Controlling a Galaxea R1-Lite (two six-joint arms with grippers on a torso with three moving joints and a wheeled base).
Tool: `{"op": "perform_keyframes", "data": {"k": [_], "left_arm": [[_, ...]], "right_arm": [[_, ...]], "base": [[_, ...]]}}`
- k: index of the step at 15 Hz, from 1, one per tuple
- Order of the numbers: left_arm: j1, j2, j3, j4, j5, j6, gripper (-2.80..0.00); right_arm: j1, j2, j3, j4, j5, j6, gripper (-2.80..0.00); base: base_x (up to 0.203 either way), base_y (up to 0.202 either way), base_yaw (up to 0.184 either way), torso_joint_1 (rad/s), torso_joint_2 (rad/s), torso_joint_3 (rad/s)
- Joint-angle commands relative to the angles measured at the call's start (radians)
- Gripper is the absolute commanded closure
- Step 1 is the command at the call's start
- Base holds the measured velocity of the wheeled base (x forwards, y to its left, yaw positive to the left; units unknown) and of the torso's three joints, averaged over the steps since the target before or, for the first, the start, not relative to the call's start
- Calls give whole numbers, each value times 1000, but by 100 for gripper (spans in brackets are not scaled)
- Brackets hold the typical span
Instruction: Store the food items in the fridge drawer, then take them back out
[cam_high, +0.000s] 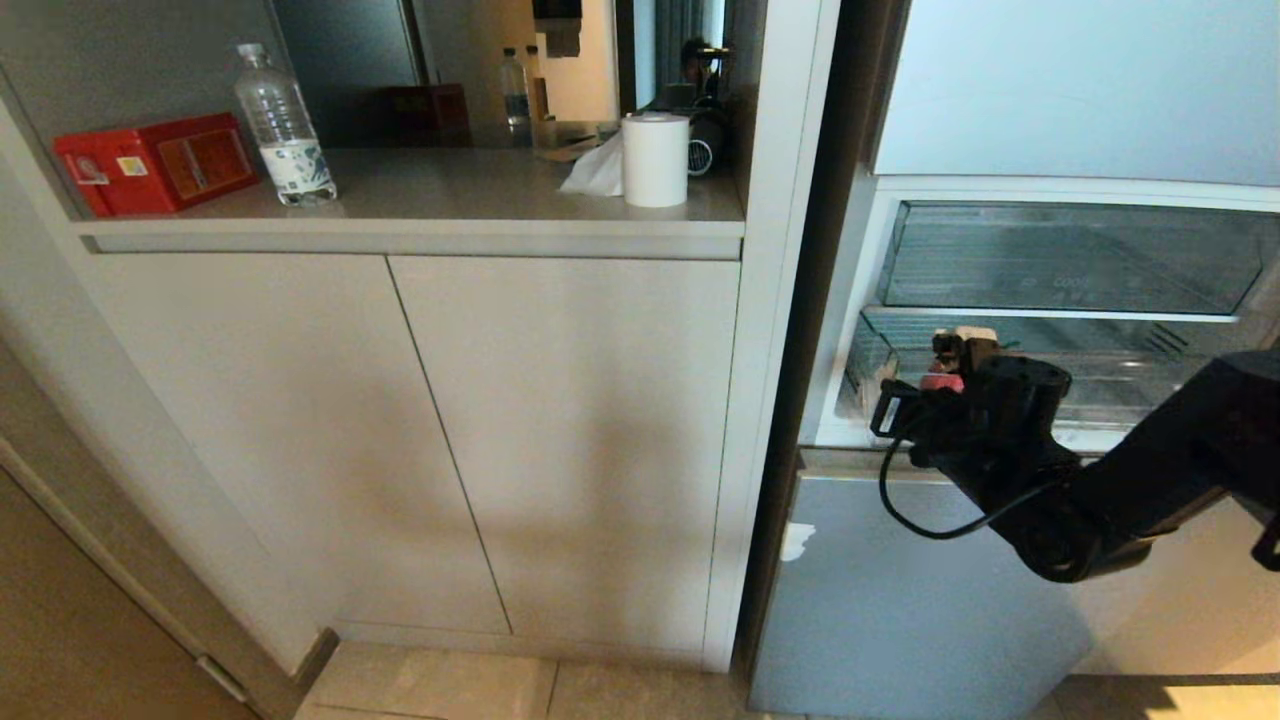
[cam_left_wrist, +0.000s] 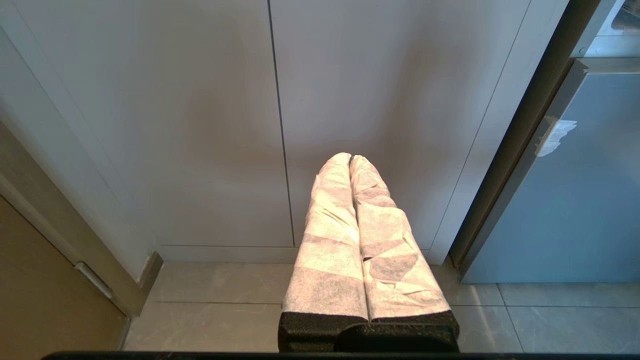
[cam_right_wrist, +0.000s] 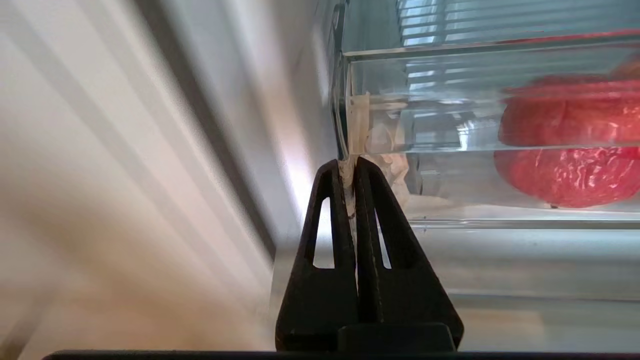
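Observation:
The fridge drawer (cam_high: 1120, 385) is a clear, ribbed plastic bin in the open fridge, below a second clear bin (cam_high: 1080, 255). My right gripper (cam_high: 958, 352) is at the drawer's front left corner, fingers shut on the edge of its clear wall. In the right wrist view the shut right gripper (cam_right_wrist: 351, 161) meets the corner of the drawer's clear front wall (cam_right_wrist: 450, 135). A wrinkled red food item (cam_right_wrist: 570, 170) lies inside, behind that wall. My left gripper (cam_left_wrist: 351, 157), its fingers wrapped in white, is shut and empty, parked low before the cabinet doors.
Left of the fridge is a counter (cam_high: 480, 185) with a red box (cam_high: 155, 162), a water bottle (cam_high: 283, 128) and a paper roll (cam_high: 655, 158). Pale cabinet doors (cam_high: 420, 430) stand below it. A silver-blue fridge door panel (cam_high: 900, 600) is shut under the drawer.

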Motion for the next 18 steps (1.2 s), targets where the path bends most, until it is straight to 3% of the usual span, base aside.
{"op": "perform_keyframes", "data": {"k": [1, 2, 8, 11, 13, 16, 18], "left_arm": [[-1, 2, 0, -1, 0, 0, 0], [1, 2, 1, -1, 0, 0, 0], [1, 2, 2, 0, 0, 0, 0], [1, 2, 0, -1, 0, 0, 0], [1, 2, 0, -1, 0, 0, 0], [1, 2, 0, -1, 0, 0, 0], [1, 2, 0, -1, 0, 0, 0]], "right_arm": [[26, -150, 158, -3, 0, 4, 0], [38, -185, 213, -5, -1, 6, -280], [85, -529, 560, 17, -37, 11, -280], [73, -741, 609, 126, -55, 7, -280], [29, -828, 517, 360, -58, -1, -280], [-60, -787, 223, 704, -22, -11, -280], [-116, -651, 71, 798, 17, -27, -280]], "base": [[0, 0, 0, 0, 0, 0], [0, 0, 0, 0, 0, 0], [0, 0, 0, 0, 0, 0], [0, 0, 0, 0, 0, 0], [0, 0, 0, 0, 0, 0], [0, 0, 0, 0, 0, 0], [0, 0, 0, 0, 0, 0]]}}
